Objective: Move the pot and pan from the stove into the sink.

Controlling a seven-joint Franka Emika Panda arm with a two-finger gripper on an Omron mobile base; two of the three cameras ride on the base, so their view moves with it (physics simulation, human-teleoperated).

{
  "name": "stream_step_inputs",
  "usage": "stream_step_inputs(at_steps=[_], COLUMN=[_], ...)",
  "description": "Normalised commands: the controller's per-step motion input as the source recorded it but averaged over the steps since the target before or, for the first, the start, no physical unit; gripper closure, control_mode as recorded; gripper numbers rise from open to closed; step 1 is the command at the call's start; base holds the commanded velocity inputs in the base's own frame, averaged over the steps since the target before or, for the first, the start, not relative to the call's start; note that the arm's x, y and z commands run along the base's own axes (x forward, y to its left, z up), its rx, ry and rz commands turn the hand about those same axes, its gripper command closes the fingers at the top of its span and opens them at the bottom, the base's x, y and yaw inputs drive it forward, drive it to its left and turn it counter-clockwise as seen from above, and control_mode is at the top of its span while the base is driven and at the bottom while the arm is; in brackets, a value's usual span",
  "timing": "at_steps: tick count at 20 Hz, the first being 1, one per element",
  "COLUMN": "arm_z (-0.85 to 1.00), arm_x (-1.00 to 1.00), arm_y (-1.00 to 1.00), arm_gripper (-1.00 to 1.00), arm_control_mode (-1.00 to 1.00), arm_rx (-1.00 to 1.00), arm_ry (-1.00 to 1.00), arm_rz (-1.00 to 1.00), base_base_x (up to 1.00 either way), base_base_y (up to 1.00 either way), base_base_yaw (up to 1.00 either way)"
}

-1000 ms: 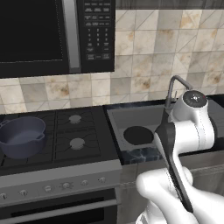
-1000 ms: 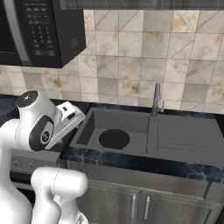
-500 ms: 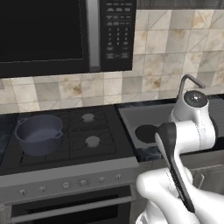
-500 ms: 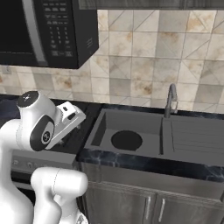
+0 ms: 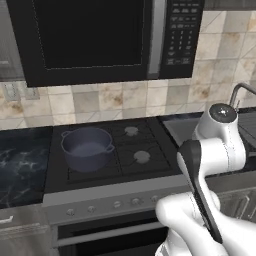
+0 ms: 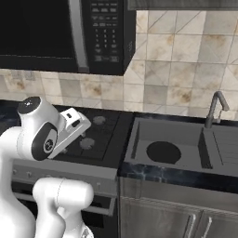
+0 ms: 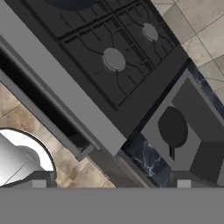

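The blue-grey pot stands empty on the front left burner of the stove; its rim just shows at the top of the hand view. The black pan lies flat in the sink, and in the hand view the pan has its short stub of handle pointing down. My gripper is open with nothing between its fingertips. It hangs above the stove's steel front edge, well apart from pot and pan.
A black microwave hangs low over the stove. The gooseneck faucet rises behind the sink, with a ribbed drainboard to its right. Dark marbled counter lies left of the stove. An oven door sits below the knobs.
The whole picture has shifted: the base has driven left, so the stove and pot now sit nearer the middle and the sink farther right. The gripper stays open.
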Motion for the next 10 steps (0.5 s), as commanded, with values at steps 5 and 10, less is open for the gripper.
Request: stream_step_inputs(at_steps=[5,10], arm_z=[0.00,0.00], arm_x=[0.00,0.00], arm_y=[0.00,0.00], arm_gripper=[-1.00,-1.00], arm_control_mode=[1.00,1.00], arm_rx=[0.00,0.00], arm_ry=[0.00,0.00], arm_rz=[0.00,0.00], base_base_x=[-0.28,-0.29], base_base_y=[0.68,0.64], base_base_yaw=[0.00,0.00])
